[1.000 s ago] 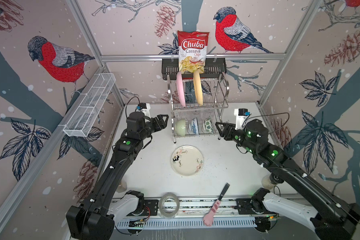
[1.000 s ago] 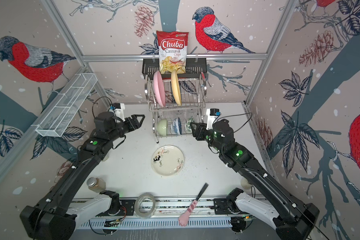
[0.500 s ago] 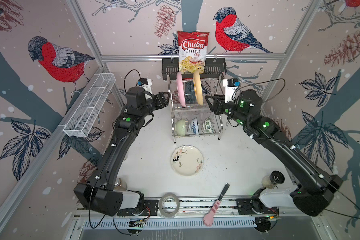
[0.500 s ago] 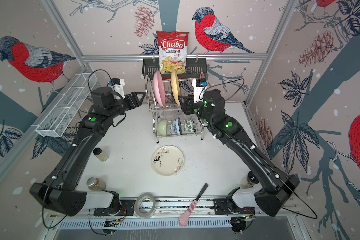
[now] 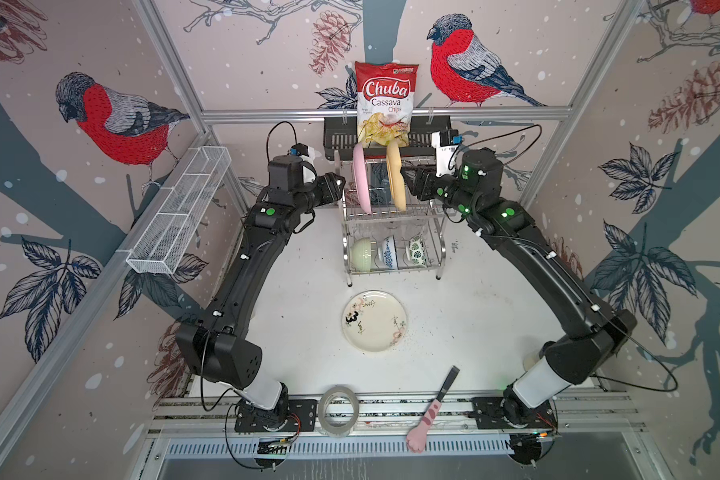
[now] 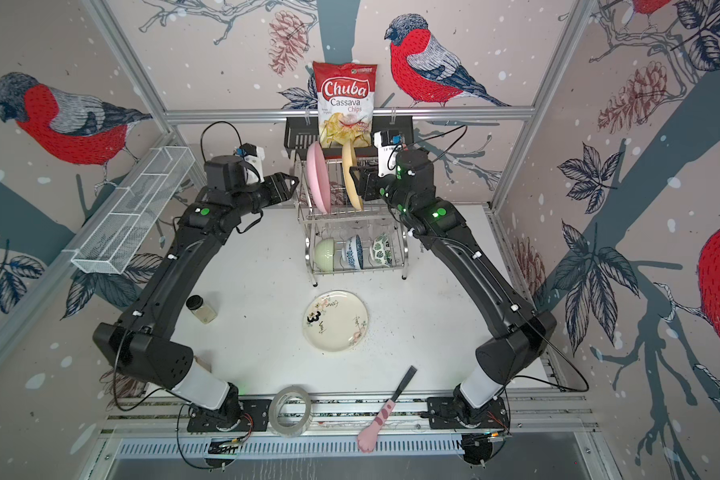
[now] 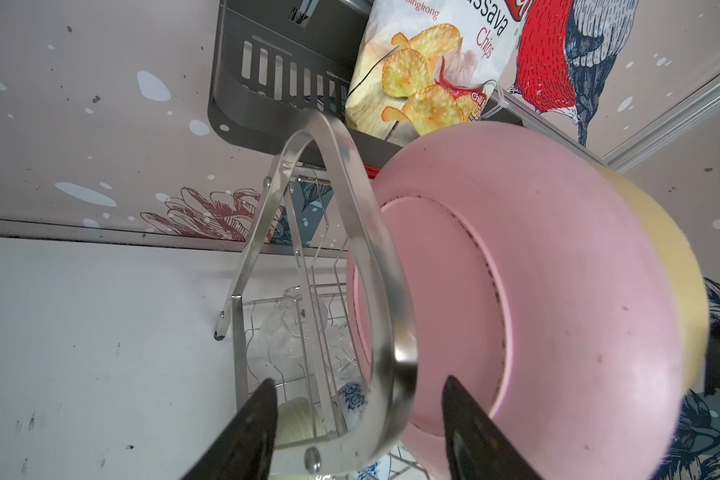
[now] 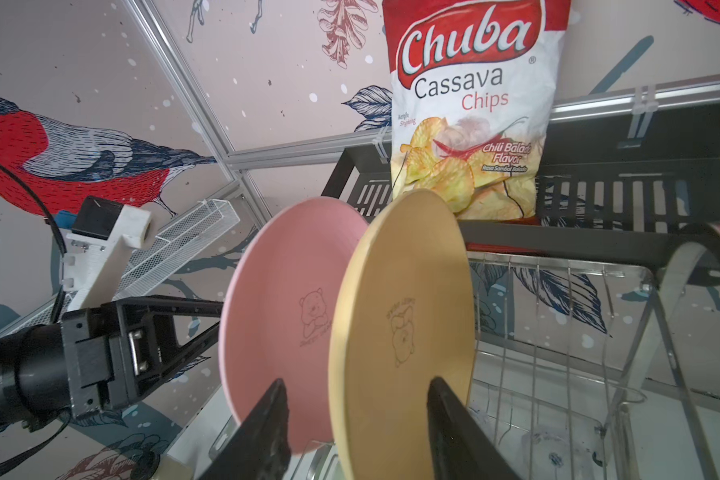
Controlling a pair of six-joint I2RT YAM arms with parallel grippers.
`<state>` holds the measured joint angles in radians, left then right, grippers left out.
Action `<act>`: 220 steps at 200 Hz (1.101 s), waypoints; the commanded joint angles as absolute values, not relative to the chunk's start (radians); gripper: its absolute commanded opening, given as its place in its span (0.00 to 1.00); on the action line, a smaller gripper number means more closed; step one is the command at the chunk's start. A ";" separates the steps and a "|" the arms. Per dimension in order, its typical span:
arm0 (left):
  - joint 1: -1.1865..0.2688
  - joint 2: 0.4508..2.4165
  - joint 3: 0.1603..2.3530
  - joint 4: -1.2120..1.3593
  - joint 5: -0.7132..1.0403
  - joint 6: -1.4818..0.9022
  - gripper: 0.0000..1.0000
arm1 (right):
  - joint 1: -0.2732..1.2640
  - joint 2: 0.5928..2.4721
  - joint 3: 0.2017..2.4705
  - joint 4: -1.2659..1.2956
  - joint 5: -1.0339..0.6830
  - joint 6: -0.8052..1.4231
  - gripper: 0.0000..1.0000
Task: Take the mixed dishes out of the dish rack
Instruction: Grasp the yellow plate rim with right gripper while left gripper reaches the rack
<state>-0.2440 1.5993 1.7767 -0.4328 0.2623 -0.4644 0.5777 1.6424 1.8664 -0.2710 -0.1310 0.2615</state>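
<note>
The dish rack (image 5: 393, 216) stands at the back of the table. On its upper tier a pink plate (image 5: 361, 183) and a tan-yellow plate (image 5: 396, 183) stand on edge. The lower tier holds a pale green bowl (image 5: 362, 254), a blue-patterned bowl (image 5: 390, 252) and a leaf-print bowl (image 5: 417, 251). A cream plate (image 5: 374, 321) lies flat on the table in front. My left gripper (image 7: 358, 390) is open, its jaws either side of the rack's looped handle (image 7: 391, 332) with gaps. My right gripper (image 8: 356, 388) is open astride the tan-yellow plate's (image 8: 408, 316) edge, not touching it.
A chips bag (image 5: 385, 104) hangs in a black slotted basket (image 5: 337, 137) just behind the rack. A white mesh tray (image 5: 179, 212) is fixed to the left wall. A jar (image 6: 201, 309), a tape roll (image 5: 338, 409) and a pink-handled tool (image 5: 429, 415) lie near the front.
Both arms have risen from the lower tier to the upper tier. The left jaws narrowed around the rack handle. The right gripper came in around the tan-yellow plate.
</note>
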 commanded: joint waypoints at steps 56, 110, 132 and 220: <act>-0.244 1.654 1.837 -0.436 0.299 -0.457 0.36 | 0.545 1.741 1.921 -0.226 -0.299 0.315 0.50; -0.244 1.663 1.841 -0.440 0.304 -0.452 0.27 | 0.541 1.783 1.921 -0.195 -0.335 0.355 0.32; -0.244 1.664 1.834 -0.436 0.306 -0.452 0.28 | 0.541 1.788 1.910 -0.183 -0.339 0.360 0.25; -0.245 1.671 1.815 -0.437 0.314 -0.444 0.29 | 0.541 1.763 1.890 -0.147 -0.328 0.391 0.08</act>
<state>-0.2451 1.6726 1.8194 -0.4343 0.3134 -0.4633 0.5365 1.7725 1.8904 -0.1638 -0.2867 0.3603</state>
